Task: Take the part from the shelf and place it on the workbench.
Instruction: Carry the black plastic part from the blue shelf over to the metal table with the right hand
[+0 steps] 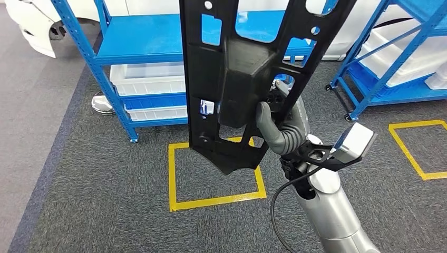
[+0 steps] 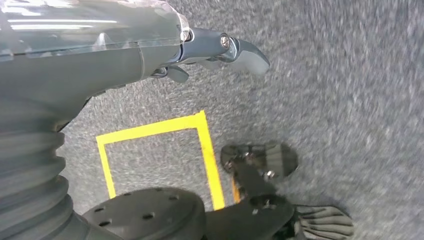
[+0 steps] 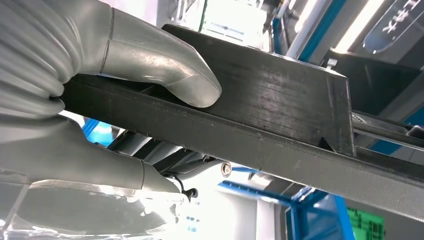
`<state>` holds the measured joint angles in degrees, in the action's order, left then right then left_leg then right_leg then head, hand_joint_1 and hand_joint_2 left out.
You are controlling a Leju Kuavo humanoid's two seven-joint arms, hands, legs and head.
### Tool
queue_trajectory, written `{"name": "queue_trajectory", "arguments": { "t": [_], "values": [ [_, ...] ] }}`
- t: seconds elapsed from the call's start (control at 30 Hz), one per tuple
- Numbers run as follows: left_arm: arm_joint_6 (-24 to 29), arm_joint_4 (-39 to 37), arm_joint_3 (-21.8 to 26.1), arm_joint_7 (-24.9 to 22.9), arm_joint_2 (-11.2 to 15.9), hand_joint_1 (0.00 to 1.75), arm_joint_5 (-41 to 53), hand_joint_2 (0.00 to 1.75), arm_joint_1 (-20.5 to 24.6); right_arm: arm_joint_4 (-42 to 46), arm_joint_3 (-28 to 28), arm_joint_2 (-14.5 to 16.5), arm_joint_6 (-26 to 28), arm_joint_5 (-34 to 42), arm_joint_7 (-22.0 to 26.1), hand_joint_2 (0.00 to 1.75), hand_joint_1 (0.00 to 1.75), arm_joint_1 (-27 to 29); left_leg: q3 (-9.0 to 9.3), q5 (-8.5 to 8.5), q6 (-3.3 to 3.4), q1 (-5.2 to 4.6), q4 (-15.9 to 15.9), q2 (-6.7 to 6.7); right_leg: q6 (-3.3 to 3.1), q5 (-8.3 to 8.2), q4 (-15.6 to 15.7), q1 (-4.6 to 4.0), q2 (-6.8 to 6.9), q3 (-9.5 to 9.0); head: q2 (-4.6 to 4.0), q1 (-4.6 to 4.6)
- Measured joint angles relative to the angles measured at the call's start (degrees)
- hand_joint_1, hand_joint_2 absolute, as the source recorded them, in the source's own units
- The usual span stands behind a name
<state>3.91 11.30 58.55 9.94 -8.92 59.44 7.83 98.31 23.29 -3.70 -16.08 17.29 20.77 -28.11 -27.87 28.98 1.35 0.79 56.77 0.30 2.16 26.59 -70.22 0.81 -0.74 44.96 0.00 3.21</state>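
Blue steel shelving rack (image 1: 142, 45) with white plastic bins (image 1: 150, 79) on its lower tiers, standing on grey carpet (image 1: 79, 200) marked with a yellow taped square (image 1: 174, 179); second blue rack (image 1: 390, 58) toward the far right corner of the floor. Long black moulded plastic panel part (image 1: 248, 79), pierced with cut-outs and ribbed along its back, clear of the shelf and carried upright in the air over the taped square. Judged stiff and fairly light for its length, but top-heavy when held near the lower end, so liable to swing; smooth faces likely slippery, thick raised middle rib the surest hold. Right hand (image 1: 282, 129) clamped on the right side edge beside that rib, grey thumb (image 3: 165, 75) pressed on one face and fingers wrapped behind the other. Left hand (image 2: 220, 50) hanging over the carpet, holding nothing, fingers partly curled; exact spread not clear
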Motion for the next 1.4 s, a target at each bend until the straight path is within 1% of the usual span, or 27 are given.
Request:
{"name": "queue_trajectory", "arguments": {
  "t": [0.07,0.13,0.2,0.23,0.27,0.33,0.4,0.47,0.53,0.57,0.6,0.63,0.7,0.77,0.8,0.87,0.93,1.0,1.03,1.07,1.1,1.13,1.2,1.27,1.3,1.33,1.4],
  "values": [
    [-0.01,0.00,-0.01,0.00,-0.01,0.00,0.05,1.75,-0.02,0.02,-0.03,-0.16,-0.02,0.00,-0.01,1.75,1.75,0.55,-0.95,-0.52,-0.06,-0.08,0.20,1.33,0.27,1.82,-4.33,0.03,0.36,0.54,0.00,0.00],
    [-0.07,0.00,-0.04,0.00,-0.04,0.00,0.10,1.75,0.03,0.05,-0.10,-0.36,-0.03,0.00,-0.01,1.75,1.75,0.90,-1.55,-0.74,-0.20,-0.11,0.48,2.55,0.08,0.11,-0.02,-0.01,0.95,-3.40,0.00,0.00],
    [-0.13,0.00,-0.08,0.00,-0.14,0.00,0.12,1.75,0.19,0.23,-0.27,-0.44,-0.11,-0.01,0.03,1.75,1.75,0.90,-1.82,-0.76,-0.52,-0.31,0.77,3.52,-0.75,-1.33,7.67,-0.48,2.83,-8.45,0.00,0.01],
    [-0.15,0.00,-0.09,0.00,-0.19,0.00,0.12,1.75,0.30,0.33,-0.38,-0.46,-0.19,-0.01,0.09,1.75,1.75,0.87,-1.91,-0.77,-0.76,-0.45,0.85,3.94,-1.29,-1.55,10.04,-0.78,3.51,-9.78,0.00,0.01],
    [-0.17,0.00,-0.09,0.00,-0.21,0.00,0.12,1.75,0.40,0.40,-0.49,-0.50,-0.31,-0.02,0.16,1.75,1.75,0.85,-1.97,-0.79,-1.05,-0.58,0.88,4.35,-1.83,-1.41,11.15,-1.08,3.86,-10.22,0.00,0.01],
    [-0.19,0.00,-0.09,0.00,-0.22,0.00,0.11,1.75,0.60,0.44,-0.66,-0.64,-0.59,-0.02,0.27,1.75,1.75,0.89,-1.97,-0.79,-1.65,-0.72,0.81,5.09,-2.67,-1.73,11.41,-1.15,2.95,-9.95,0.00,0.00],
    [-0.19,0.00,-0.10,0.00,-0.22,0.00,0.09,1.75,0.77,0.46,-0.78,-0.76,-0.85,-0.02,0.37,1.75,1.75,0.88,-2.46,0.40,-2.24,-0.63,2.06,3.78,-3.44,-2.23,11.97,-0.86,2.08,-9.92,0.00,0.01],
    [-0.19,0.00,-0.10,0.00,-0.22,0.00,0.01,1.75,0.74,0.46,-0.80,-0.78,-1.02,-0.02,0.47,1.75,1.75,0.91,-4.83,3.75,-2.65,-0.47,7.49,1.28,-4.03,-2.65,12.29,-0.68,1.22,-9.77,-0.01,0.01],
    [-0.20,0.00,-0.09,0.00,-0.22,0.00,-0.08,1.75,0.53,0.43,-0.80,-0.78,-1.23,-0.02,0.52,1.75,1.75,1.09,-8.18,6.87,-2.83,-0.46,14.80,0.35,-4.26,-2.91,12.21,-0.75,0.09,-9.37,-0.01,0.01],
    [-0.19,0.00,-0.09,0.00,-0.22,0.00,-0.09,1.75,0.45,0.41,-0.80,-0.78,-1.38,-0.02,0.53,1.75,1.75,1.16,-9.04,7.04,-2.85,-0.46,16.59,0.28,-4.27,-3.02,12.11,-0.78,-0.56,-9.18,-0.01,0.01],
    [-0.19,0.00,-0.09,0.00,-0.22,0.00,-0.10,1.75,0.41,0.39,-0.80,-0.78,-1.54,-0.02,0.54,1.75,1.75,1.20,-9.01,6.17,-2.81,-0.46,16.45,0.23,-4.22,-3.13,11.97,-0.79,-1.26,-9.00,-0.01,0.01],
    [-0.18,0.00,-0.09,0.01,-0.22,0.00,-0.10,1.75,0.42,0.39,-0.80,-0.78,-1.67,-0.02,0.56,1.75,1.75,1.21,-7.86,4.27,-2.69,-0.44,13.95,-0.03,-4.13,-3.20,11.79,-0.79,-1.97,-8.88,0.00,0.01],
    [-0.17,0.00,-0.09,0.04,-0.21,0.00,-0.10,1.75,0.46,0.39,-0.80,-0.78,-1.84,-0.02,0.61,1.75,1.75,1.14,-4.47,0.46,-2.28,-0.29,6.45,-2.41,-3.84,-3.33,11.38,-0.84,-3.27,-8.57,0.00,0.01],
    [-0.20,0.00,-0.09,0.08,-0.20,0.00,-0.08,1.75,0.44,0.39,-0.80,-0.77,-1.86,-0.02,0.66,1.75,1.75,1.05,-2.74,-0.71,-1.89,-0.17,2.13,-4.83,-3.23,-3.70,11.07,-0.77,-4.46,-7.88,0.00,0.00],
    [-0.22,0.00,-0.08,0.09,-0.20,0.00,-0.07,1.75,0.43,0.39,-0.80,-0.78,-1.86,-0.02,0.67,1.75,1.75,1.04,-2.70,-0.59,-1.71,-0.21,1.74,-5.14,-2.78,-4.02,11.06,-0.69,-5.08,-7.50,0.00,0.00],
    [-0.33,-0.01,-0.08,0.09,-0.28,0.00,-0.01,1.75,0.49,0.40,-0.86,-0.82,-1.87,-0.02,0.68,1.75,1.75,1.14,-2.77,-1.08,-1.08,-0.11,1.33,-3.86,-1.96,-4.45,11.11,-0.54,-5.67,-6.98,0.00,0.01],
    [-0.44,-0.01,-0.09,0.05,-0.42,0.00,0.05,1.75,0.63,0.42,-0.94,-0.93,-1.88,-0.02,0.72,1.75,1.75,1.18,-2.80,-1.65,-0.41,0.13,0.91,-2.35,-1.39,-2.83,8.86,-0.62,-3.58,-5.79,-0.01,0.01],
    [-0.49,0.00,-0.09,0.02,-0.45,0.00,0.05,1.75,0.56,0.43,-0.97,-1.00,-1.91,-0.02,0.74,1.75,1.75,1.24,-2.94,-1.82,-0.13,0.04,0.81,-0.82,-0.91,0.88,2.37,-0.44,-0.79,-2.95,0.00,0.00],
    [-0.49,0.00,-0.09,0.01,-0.44,0.00,0.02,1.75,0.47,0.43,-0.97,-1.01,-1.92,-0.02,0.71,1.75,1.75,1.36,-3.03,-1.83,-0.11,0.00,0.83,0.01,-0.65,2.45,-1.33,-0.24,-0.21,-1.39,0.00,0.00],
    [-0.45,0.00,-0.08,0.01,-0.42,0.00,-0.03,1.75,0.40,0.42,-0.97,-1.02,-1.93,-0.02,0.68,1.75,1.75,1.49,-3.11,-1.82,-0.11,-0.03,0.85,0.84,-0.44,3.20,-3.79,-0.05,0.13,-0.44,0.00,0.00],
    [-0.42,0.00,-0.08,0.02,-0.41,0.00,-0.06,1.75,0.41,0.42,-0.97,-1.03,-1.95,-0.03,0.62,1.75,1.75,1.59,-3.17,-1.81,-0.14,-0.04,0.87,1.65,-0.30,2.96,-4.25,0.13,0.39,-0.50,0.00,0.00],
    [-0.38,0.00,-0.08,0.04,-0.40,0.00,-0.08,1.75,0.45,0.44,-0.97,-1.04,-1.97,-0.04,0.58,1.75,1.75,1.65,-3.17,-1.77,-0.20,-0.04,0.88,2.40,-0.24,1.78,-2.39,0.26,0.70,-1.76,0.00,0.00],
    [-0.29,0.00,-0.08,0.12,-0.43,0.00,-0.08,1.75,0.57,0.64,-0.97,-1.04,-2.00,-0.06,0.51,1.75,1.75,1.65,-3.06,-1.58,-0.51,-0.12,0.91,3.61,-0.51,-1.10,5.49,0.13,2.78,-6.39,-0.01,0.00],
    [-0.16,0.00,-0.08,0.18,-0.44,0.00,-0.08,1.75,0.61,0.97,-0.94,-1.00,-2.01,-0.08,0.50,1.75,1.75,1.60,-2.98,-1.33,-1.06,-0.40,1.00,4.58,-1.37,-2.13,10.69,-0.46,4.59,-9.09,-0.01,0.01],
    [-0.09,0.00,-0.08,0.19,-0.44,0.00,-0.08,1.75,0.60,1.08,-0.93,-0.98,-2.00,-0.08,0.49,1.75,1.75,1.60,-2.94,-1.23,-1.37,-0.53,0.99,5.07,-1.82,-1.88,11.21,-0.79,4.74,-9.16,-0.01,0.01],
    [-0.03,0.00,-0.08,0.19,-0.45,0.00,-0.08,1.75,0.62,1.15,-0.92,-0.96,-1.99,-0.09,0.48,1.75,1.75,1.62,-2.84,-1.16,-1.72,-0.59,0.95,5.61,-2.23,-1.98,11.27,-0.94,4.04,-9.01,0.00,0.01],
    [0.02,0.00,-0.08,0.17,-0.45,0.00,-0.08,1.75,0.68,1.27,-0.93,-0.95,-1.96,-0.09,0.45,1.75,1.75,1.64,-2.89,-0.44,-2.40,-0.38,1.44,5.12,-2.91,-2.20,11.67,-0.72,2.85,-9.06,0.00,0.01]
  ]
}}
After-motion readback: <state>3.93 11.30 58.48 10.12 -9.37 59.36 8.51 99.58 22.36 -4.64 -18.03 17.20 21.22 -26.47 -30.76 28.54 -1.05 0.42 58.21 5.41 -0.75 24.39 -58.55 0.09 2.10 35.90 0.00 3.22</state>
